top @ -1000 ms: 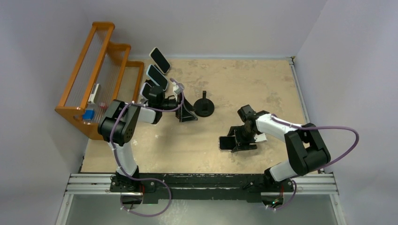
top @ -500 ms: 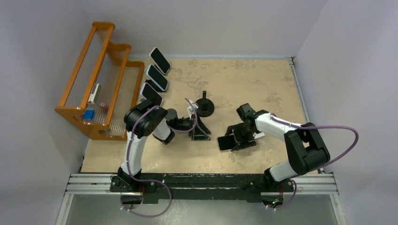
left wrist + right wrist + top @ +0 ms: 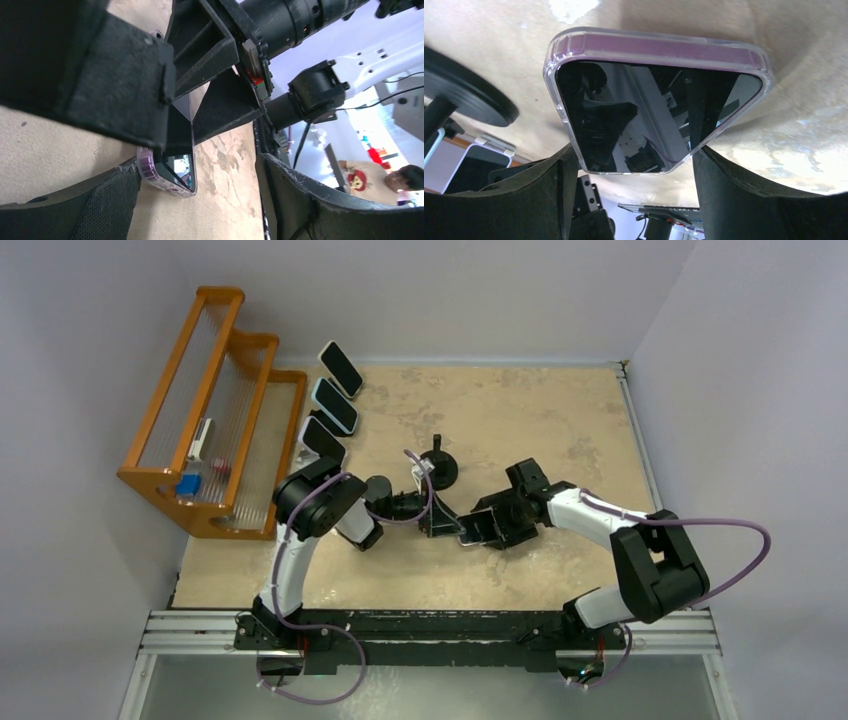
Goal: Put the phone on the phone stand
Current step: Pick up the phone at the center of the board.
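The right pincer [image 3: 633, 155] is clamped on the phone [image 3: 654, 110] by its long edges, the screen facing its wrist camera, close to the bench [image 3: 530, 410]. The left pincer [image 3: 197, 167] stands wide open around the phone's free end and grips nothing. The phone stand [image 3: 437, 464], a black disc with a post, sits just behind them. Farther left, three other phones [image 3: 333, 405] lean beside a wooden rack [image 3: 165, 492].

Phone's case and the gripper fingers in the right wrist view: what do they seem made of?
The phone has a case, probably clear glossy plastic or silicone: purple shows through. Fingers: matte black, rough-grained, perhaps foam or plastic.
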